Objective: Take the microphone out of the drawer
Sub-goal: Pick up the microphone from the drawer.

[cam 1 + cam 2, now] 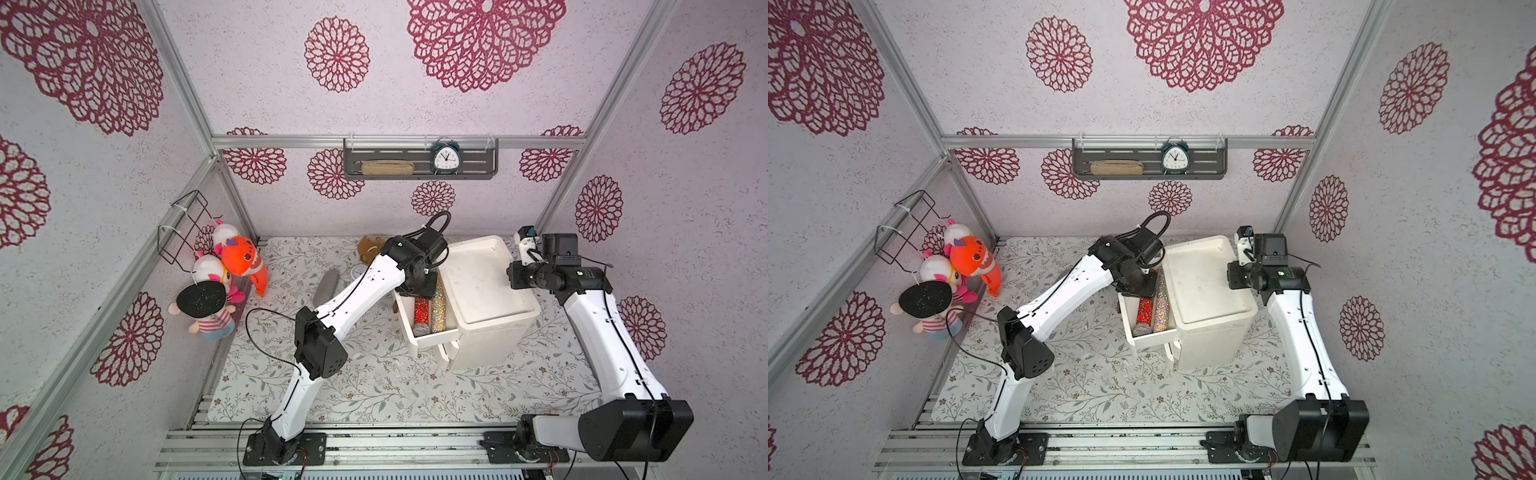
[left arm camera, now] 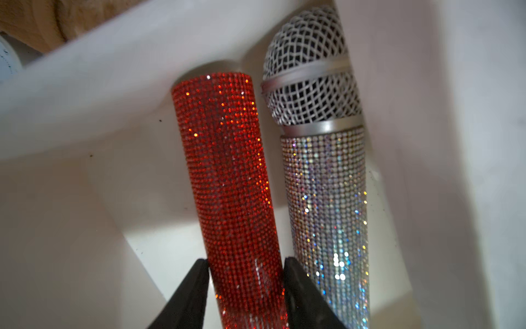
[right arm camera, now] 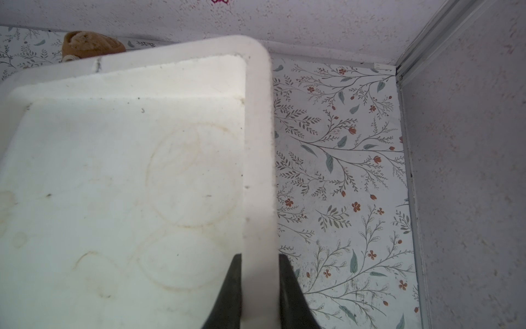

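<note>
The white drawer (image 1: pixel 434 334) stands pulled out from the left side of a white cabinet (image 1: pixel 486 282). Two microphones lie side by side in it. The red sequinned microphone (image 2: pixel 227 171) (image 1: pixel 420 309) has its handle end toward the drawer's back. The silver microphone (image 2: pixel 327 185) (image 1: pixel 437 307) lies against the cabinet side, mesh head at the back. My left gripper (image 2: pixel 246 263) reaches down into the drawer, and its black fingers straddle the red microphone. My right gripper (image 3: pixel 259 256) is shut on the raised rim of the cabinet's top at its far right edge (image 1: pixel 512 272).
Plush toys (image 1: pixel 232 266) and a wire basket (image 1: pixel 187 228) sit at the left wall. A grey oblong object (image 1: pixel 326 286) and a brown object (image 1: pixel 370 247) lie on the floral mat behind the left arm. A wall shelf holds a clock (image 1: pixel 445 158).
</note>
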You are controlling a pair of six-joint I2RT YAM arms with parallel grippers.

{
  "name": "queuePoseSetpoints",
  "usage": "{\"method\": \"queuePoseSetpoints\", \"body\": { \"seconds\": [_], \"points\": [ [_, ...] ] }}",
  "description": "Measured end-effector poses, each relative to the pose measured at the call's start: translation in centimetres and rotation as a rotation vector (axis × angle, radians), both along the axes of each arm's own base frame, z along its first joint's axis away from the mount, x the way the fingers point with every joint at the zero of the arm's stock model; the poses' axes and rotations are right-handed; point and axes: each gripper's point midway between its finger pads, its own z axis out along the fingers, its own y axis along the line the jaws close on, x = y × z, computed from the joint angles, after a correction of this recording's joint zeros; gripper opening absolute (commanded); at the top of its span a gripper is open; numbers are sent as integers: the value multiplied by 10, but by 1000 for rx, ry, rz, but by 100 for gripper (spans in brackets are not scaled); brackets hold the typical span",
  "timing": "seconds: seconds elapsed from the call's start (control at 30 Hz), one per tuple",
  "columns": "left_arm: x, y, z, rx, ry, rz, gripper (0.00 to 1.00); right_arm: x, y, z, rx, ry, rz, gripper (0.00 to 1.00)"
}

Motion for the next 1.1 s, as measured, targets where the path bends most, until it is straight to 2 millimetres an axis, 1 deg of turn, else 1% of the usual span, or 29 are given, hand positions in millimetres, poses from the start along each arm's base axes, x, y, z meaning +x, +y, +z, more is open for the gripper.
{"method": "queuePoseSetpoints", "body": {
  "seconds": [0.27, 0.33, 0.53, 0.67, 0.77, 1.0, 1.03, 1.1],
  "points": [
    [2, -1, -5, 22, -28, 18, 48, 0, 0, 0, 0, -1, 1, 0],
    [3, -1, -6, 27, -35, 22, 51, 0, 0, 0, 0, -1, 1, 0],
    [6, -1, -21, 50, -41, 36, 50, 0, 1, 0, 1, -1, 2, 0],
    [8, -3, -20, 38, -51, 65, 37, 0, 1, 0, 3, 0, 0, 0],
    [10, -1, -22, 47, -61, 75, 29, 0, 2, 0, 7, -1, -1, 0],
    [12, 0, -20, 52, -75, 79, 3, 0, 2, 0, 6, -1, 0, 0],
    [12, 0, -19, 51, -77, 79, 0, 0, 2, 0, 6, -1, 0, 0],
    [12, 0, -16, 46, -83, 79, 0, 0, 2, 0, 6, -1, 0, 0]
  ]
}}
